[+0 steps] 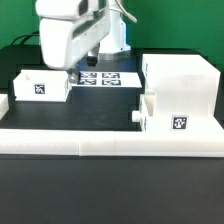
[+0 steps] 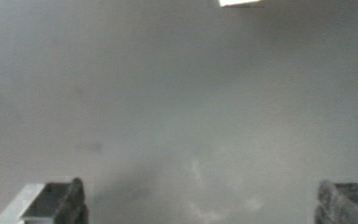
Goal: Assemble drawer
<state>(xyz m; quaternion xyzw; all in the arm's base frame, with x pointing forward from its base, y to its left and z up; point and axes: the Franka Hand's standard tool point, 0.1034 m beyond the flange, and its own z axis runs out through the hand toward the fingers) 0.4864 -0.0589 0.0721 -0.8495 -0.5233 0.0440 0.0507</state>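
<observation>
Nearest, the knobbed tray box point(image 1: 165, 115) is sitting against the casing point(image 1: 180, 80) on the exterior view's right. Both are smooth white plastic, boxy, tagged. The second tray box point(image 1: 40, 85) is lying well apart, on the exterior view's left. The tool point(image 2: 201, 205) is hovering wide open over bare dark desk point(image 2: 176, 110), gripping nothing — likely lining up a tray pick; next it needs to descend onto a wall.

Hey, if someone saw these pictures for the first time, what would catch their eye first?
The big white arm hangs over the back of the dark table, near the marker board. At the exterior view's right stands the casing with a knobbed tray box in front of it; a second tray box sits at the left. In the wrist view the gripper is open and holds nothing.
</observation>
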